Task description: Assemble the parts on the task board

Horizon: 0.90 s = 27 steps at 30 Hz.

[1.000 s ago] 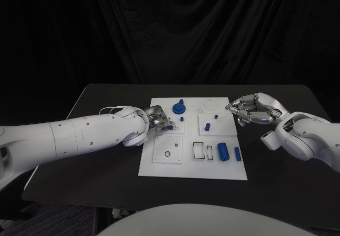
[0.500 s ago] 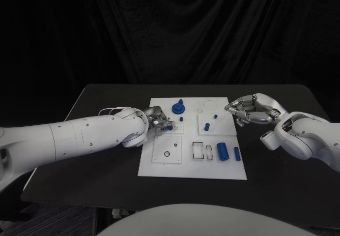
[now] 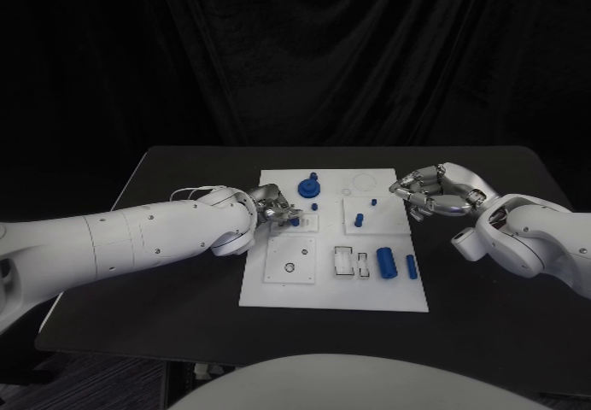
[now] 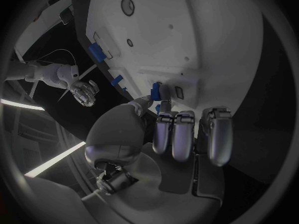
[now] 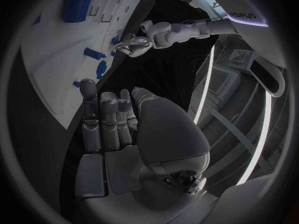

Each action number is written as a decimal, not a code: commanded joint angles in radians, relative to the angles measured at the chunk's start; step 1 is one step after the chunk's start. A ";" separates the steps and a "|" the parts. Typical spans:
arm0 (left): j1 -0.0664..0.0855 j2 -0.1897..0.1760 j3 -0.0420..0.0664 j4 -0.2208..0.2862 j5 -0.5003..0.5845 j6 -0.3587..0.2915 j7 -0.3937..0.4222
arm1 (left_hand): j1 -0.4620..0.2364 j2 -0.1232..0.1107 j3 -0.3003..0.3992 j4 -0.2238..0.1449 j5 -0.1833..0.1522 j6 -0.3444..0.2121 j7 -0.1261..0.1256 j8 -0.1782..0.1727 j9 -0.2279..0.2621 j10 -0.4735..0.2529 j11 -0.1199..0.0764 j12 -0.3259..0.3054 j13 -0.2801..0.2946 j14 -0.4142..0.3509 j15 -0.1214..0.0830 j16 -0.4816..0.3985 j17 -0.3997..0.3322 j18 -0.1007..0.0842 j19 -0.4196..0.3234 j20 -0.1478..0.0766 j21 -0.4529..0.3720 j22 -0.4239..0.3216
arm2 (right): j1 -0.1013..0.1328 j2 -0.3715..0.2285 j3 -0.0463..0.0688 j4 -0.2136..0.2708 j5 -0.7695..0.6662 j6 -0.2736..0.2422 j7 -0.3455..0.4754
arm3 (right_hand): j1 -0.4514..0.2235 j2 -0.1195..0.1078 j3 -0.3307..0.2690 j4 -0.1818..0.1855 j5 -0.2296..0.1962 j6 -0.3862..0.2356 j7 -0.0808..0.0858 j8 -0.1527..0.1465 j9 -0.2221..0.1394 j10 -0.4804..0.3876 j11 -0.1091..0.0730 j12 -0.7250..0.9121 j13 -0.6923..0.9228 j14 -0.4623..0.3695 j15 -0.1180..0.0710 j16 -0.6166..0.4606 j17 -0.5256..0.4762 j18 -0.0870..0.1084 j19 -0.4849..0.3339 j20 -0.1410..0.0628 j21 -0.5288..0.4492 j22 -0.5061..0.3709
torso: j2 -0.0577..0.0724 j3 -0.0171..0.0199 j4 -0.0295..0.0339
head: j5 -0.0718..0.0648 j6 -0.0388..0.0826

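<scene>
The white task board lies in the middle of the black table. My left hand is at the board's left edge and pinches a small blue part between thumb and a finger. In the left wrist view that blue part sits at a small slot in the task board. My right hand hovers at the board's right edge with its fingers curled in, and I see nothing in it. Its fingers lie close together beside the task board.
On the board stand a blue knob, a small peg and two short pegs. A blue cylinder and a slimmer blue piece lie near the front right. White blocks sit in slots.
My right hand has stayed in place at the board's edge. My left hand, still pinching the blue part, has barely moved.
</scene>
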 commanded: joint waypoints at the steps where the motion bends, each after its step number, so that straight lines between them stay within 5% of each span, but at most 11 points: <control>1: -0.007 0.001 -0.002 0.000 -0.002 0.031 0.006 | 0.051 -0.005 0.015 -0.039 0.082 0.001 -0.005 -0.008 0.001 0.105 0.000 0.004 0.263 0.107 -0.001 0.003 0.263 0.001 -0.001 -0.003 -0.004 0.065 | -0.003 0.000 0.001 0.000 0.002 0.018 -0.021 | 0.008 -0.003 0.005 0.000 0.007 -0.006 0.002 0.004 -0.001 -0.005 -0.001 -0.001 -0.001 -0.007 -0.002 -0.006 -0.002 0.019 -0.008 0.001 -0.007 -0.001 | 0.000 0.0005 0.0002 | 0.000 0.000; 7: -0.007 0.002 -0.002 0.001 -0.002 0.043 0.008 | 0.071 -0.010 0.030 -0.067 0.121 0.001 -0.005 -0.013 0.005 0.105 0.000 0.004 0.263 0.107 -0.002 0.003 0.263 0.001 -0.001 -0.004 -0.005 0.066 | -0.003 0.001 0.001 0.000 0.002 0.020 -0.024 | 0.008 -0.003 0.005 0.000 0.007 -0.006 0.002 0.004 -0.001 -0.007 0.000 -0.002 -0.003 -0.008 -0.002 -0.007 -0.002 0.019 -0.009 0.001 -0.009 -0.002 | 0.000 0.0000 0.0013 | -0.003 0.000; 21: -0.007 0.002 -0.002 0.003 -0.002 0.053 0.014 | 0.073 -0.015 0.035 -0.079 0.113 0.003 -0.005 -0.015 0.007 0.105 0.000 0.004 0.263 0.107 -0.001 0.003 0.263 0.001 0.000 -0.004 -0.005 0.068 | -0.003 0.001 0.001 0.001 0.002 0.024 -0.030 | 0.008 -0.003 0.006 0.000 0.007 -0.006 0.002 0.005 -0.001 -0.008 0.000 -0.003 -0.004 -0.009 -0.002 -0.008 -0.003 0.020 -0.010 0.001 -0.012 -0.003 | 0.001 0.0008 0.0013 | -0.007 0.000; 24: -0.007 -0.001 -0.002 0.006 -0.002 0.036 0.024 | 0.108 -0.012 0.069 -0.121 0.121 0.001 -0.007 -0.015 0.016 0.105 -0.002 0.004 0.263 0.107 -0.004 0.003 0.263 0.000 0.002 -0.006 -0.004 0.071 | -0.003 0.001 0.001 0.001 0.002 0.025 -0.031 | 0.008 -0.003 0.006 0.000 0.007 -0.006 0.002 0.005 -0.001 -0.010 0.000 -0.003 -0.005 -0.010 -0.002 -0.009 -0.004 0.020 -0.013 0.001 -0.015 -0.004 | 0.001 0.0005 0.0007 | -0.006 0.000; 27: -0.007 -0.006 -0.002 0.013 -0.006 -0.005 0.046 | 0.110 -0.010 0.073 -0.124 0.121 0.004 -0.007 -0.013 0.018 0.105 -0.002 0.004 0.263 0.107 -0.004 0.003 0.263 0.000 0.003 -0.006 -0.003 0.074 | -0.003 0.001 0.001 0.002 0.002 0.025 -0.031 | 0.008 -0.003 0.006 0.000 0.007 -0.006 0.002 0.005 -0.001 -0.010 0.000 -0.003 -0.005 -0.010 -0.002 -0.009 -0.004 0.020 -0.013 0.001 -0.015 -0.004 | 0.001 0.0001 0.0002 | -0.006 0.000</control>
